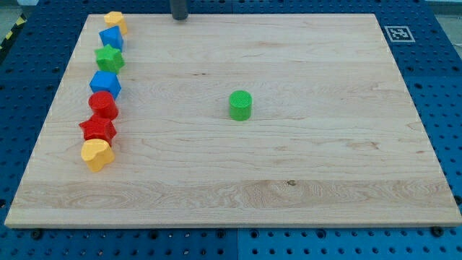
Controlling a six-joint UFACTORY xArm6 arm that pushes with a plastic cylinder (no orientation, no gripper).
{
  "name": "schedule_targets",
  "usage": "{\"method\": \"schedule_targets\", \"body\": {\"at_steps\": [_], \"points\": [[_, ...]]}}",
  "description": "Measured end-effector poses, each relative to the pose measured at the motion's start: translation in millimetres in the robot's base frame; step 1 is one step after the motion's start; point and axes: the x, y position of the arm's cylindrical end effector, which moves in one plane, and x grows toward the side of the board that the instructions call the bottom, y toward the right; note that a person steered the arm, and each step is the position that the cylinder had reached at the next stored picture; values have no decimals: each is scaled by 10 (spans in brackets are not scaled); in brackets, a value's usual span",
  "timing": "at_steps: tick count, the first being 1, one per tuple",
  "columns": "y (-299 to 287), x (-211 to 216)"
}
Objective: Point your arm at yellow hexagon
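The yellow hexagon (115,21) lies at the top of a column of blocks along the board's left side, near the top left corner. My tip (179,19) touches the board at its top edge, to the right of the yellow hexagon and apart from it by a clear gap. Only the rod's lower end shows; the rest is cut off by the view's top.
Below the hexagon, in a column: a blue block (111,37), a green star (109,58), a blue block (105,83), a red cylinder (103,104), a red star (97,128), a yellow heart (96,154). A green cylinder (240,105) stands mid-board. The wooden board (325,166) lies on a blue pegboard.
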Motion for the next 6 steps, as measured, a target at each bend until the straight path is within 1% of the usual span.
{"method": "schedule_targets", "body": {"at_steps": [2, 3, 5, 6], "points": [[-81, -8], [-268, -1], [-830, -2], [-1211, 15]]}}
